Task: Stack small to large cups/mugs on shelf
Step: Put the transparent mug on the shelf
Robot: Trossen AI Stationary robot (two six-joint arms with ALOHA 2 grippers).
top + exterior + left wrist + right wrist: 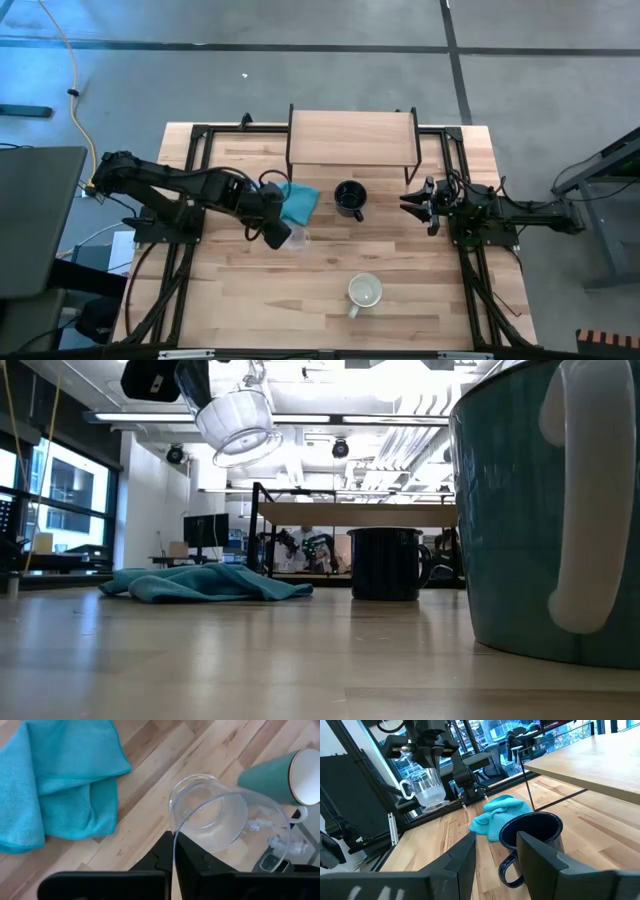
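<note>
My left gripper (281, 236) hangs above the table's middle left, shut on a small clear glass cup (298, 239) with a handle, which also shows in the right wrist view (427, 790). A black mug (349, 200) stands on its base in front of the shelf (352, 140), a light-wood board on thin black legs at the far edge. A teal mug (364, 292) with a white inside and white handle stands near the front edge. My right gripper (408, 205) waits open at the right, level, pointing at the black mug (530, 837). My left gripper pinches the glass cup's rim wall (174, 832), one finger inside the cup and one outside. The fingers come from above, slanting down. The cup (238, 420) hangs below them, tilted and lifted clear of the table.
A crumpled teal cloth (298, 203) lies on the table just beyond the left gripper, between it and the shelf's left legs. Black frame rails (180, 250) run along both table sides. Bare wood lies between the two mugs.
</note>
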